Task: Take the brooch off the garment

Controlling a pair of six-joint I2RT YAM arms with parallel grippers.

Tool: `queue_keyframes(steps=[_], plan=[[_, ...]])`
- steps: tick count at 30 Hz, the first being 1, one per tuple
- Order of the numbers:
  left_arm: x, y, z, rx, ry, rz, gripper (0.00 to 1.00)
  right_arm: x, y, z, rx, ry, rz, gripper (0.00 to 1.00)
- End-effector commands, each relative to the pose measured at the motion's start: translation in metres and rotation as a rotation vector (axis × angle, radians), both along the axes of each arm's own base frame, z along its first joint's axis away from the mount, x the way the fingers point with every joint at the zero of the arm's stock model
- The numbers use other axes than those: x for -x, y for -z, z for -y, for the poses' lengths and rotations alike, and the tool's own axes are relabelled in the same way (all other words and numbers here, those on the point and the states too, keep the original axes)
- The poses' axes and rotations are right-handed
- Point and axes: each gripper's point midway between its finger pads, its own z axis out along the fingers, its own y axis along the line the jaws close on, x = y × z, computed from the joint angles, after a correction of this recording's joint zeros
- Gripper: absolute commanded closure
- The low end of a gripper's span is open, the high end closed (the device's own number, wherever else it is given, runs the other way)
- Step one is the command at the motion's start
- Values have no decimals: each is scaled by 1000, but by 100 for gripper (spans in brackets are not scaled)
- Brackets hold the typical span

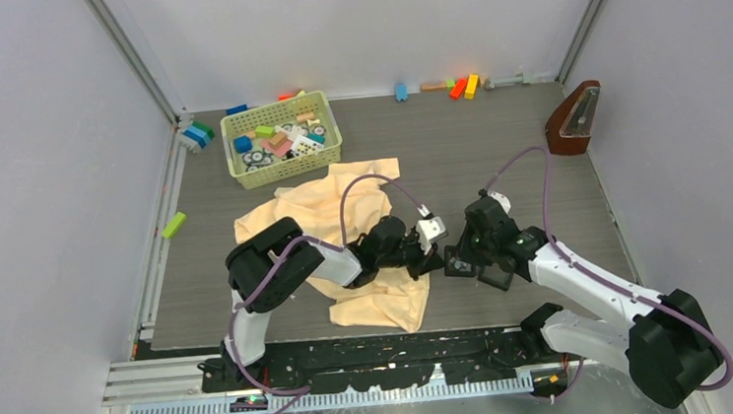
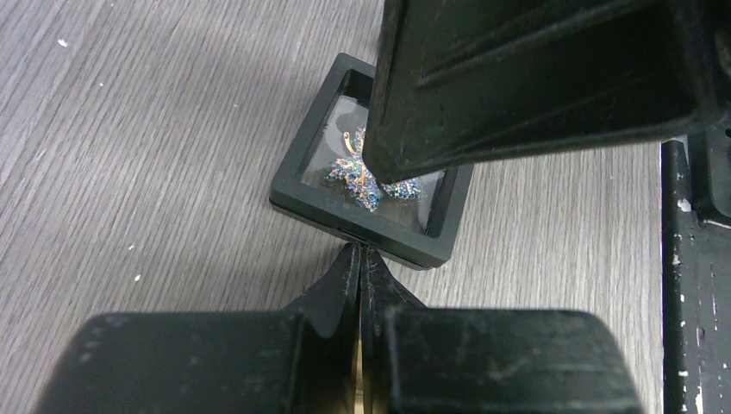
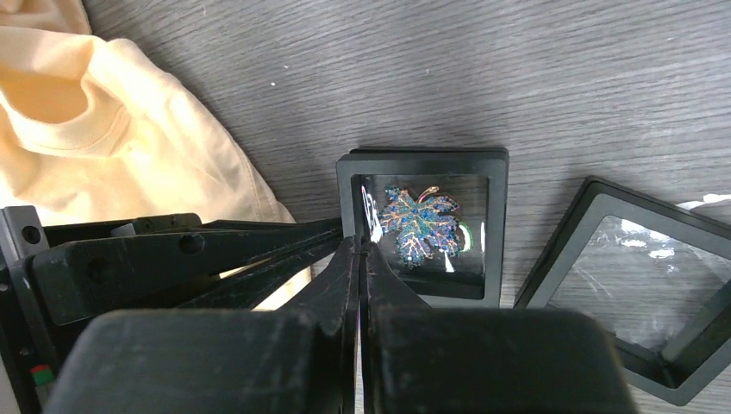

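Note:
The brooch (image 3: pixel 420 222) is a small leaf-shaped ornament glinting blue-green and gold. It lies inside a black square case (image 3: pixel 422 158) on the table, off the pale yellow garment (image 1: pixel 361 193). It also shows in the left wrist view (image 2: pixel 358 177), partly hidden by the right gripper's fingers (image 2: pixel 534 78). My left gripper (image 2: pixel 358 250) is shut, its tips against the case's near wall (image 2: pixel 303 138). My right gripper (image 3: pixel 360 246) is shut, its tips at the case's left wall. I see nothing between either gripper's jaws. In the top view both grippers, left (image 1: pixel 438 259) and right (image 1: pixel 454 257), meet at the case (image 1: pixel 461 264).
A second black square case (image 3: pixel 664 207) with a clear film lies right of the first. The garment (image 3: pixel 129 147) lies just left of the cases. A green basket (image 1: pixel 281 140) of blocks stands at the back left, a brown metronome (image 1: pixel 573 119) at the back right.

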Motion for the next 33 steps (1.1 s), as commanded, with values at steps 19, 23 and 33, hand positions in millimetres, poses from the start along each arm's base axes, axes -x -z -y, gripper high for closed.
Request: queue_keyframes(steps=[19, 23, 33], plan=[[-115, -138, -264, -69, -913, 144, 0, -126, -130, 112, 405, 431, 686, 0], [-132, -133, -356, -114, -1177, 191, 0, -144, -109, 140, 414, 418, 647, 0], [-156, -75, -449, -129, -1444, 158, 0, -138, -64, 182, 610, 403, 716, 5]])
